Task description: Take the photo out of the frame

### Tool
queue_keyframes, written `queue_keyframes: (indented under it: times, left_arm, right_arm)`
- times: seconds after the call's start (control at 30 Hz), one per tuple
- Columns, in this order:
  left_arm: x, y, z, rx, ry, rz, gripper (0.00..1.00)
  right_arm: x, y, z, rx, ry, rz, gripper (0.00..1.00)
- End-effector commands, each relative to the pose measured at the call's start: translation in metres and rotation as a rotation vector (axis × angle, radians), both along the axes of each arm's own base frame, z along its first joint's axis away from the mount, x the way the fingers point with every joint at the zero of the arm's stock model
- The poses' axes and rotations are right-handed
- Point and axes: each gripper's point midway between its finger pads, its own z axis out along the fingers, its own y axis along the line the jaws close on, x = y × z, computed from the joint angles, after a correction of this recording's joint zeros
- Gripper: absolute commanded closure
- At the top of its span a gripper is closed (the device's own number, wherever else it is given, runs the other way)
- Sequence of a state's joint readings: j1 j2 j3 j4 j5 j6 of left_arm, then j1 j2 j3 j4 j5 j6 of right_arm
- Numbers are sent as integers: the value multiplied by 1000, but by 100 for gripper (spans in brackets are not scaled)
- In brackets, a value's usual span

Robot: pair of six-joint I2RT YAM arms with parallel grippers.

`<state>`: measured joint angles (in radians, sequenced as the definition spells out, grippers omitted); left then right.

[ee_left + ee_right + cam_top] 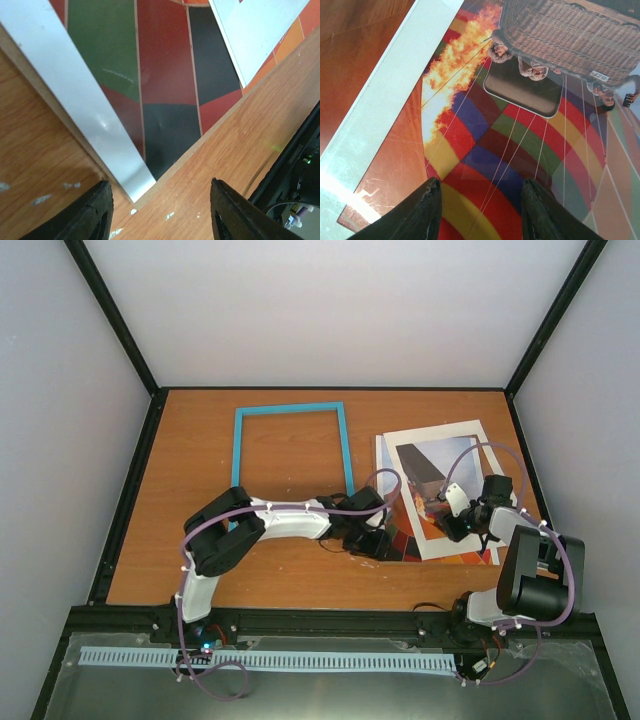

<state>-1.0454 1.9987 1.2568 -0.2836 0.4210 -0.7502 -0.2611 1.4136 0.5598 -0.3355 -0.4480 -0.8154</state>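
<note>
From above, the frame [238, 455] lies empty on the counter [200, 440], the photo [420, 460] flat just right of it, under a loose white mat. The left wrist view shows the left pincer [160, 205] released above the photo's corner. The right wrist view shows the right pincer [482, 205] released over the photo; gripping its edge, not the glossy face, seems wisest.

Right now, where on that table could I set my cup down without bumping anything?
Bare wood lies left of the blue frame, toward the table's left edge, behind it, and inside its border. The right side is crowded: the photo lies there with the left hand at its corner and the right hand over it.
</note>
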Motion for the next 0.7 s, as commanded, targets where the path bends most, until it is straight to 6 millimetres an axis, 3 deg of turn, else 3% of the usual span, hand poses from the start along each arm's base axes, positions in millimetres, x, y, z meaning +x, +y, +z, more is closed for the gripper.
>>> queue_keyframes:
  times: [0.0,0.67]
  left_arm:
    - [7,-20,14,-59,-16,-13,47]
    - [1,-30,32,-99,-18,-33,50]
  right_arm:
    - [-24,-4,-21,-35,111,-23,55]
    - [-25,-3,-21,-34,111,-22,54]
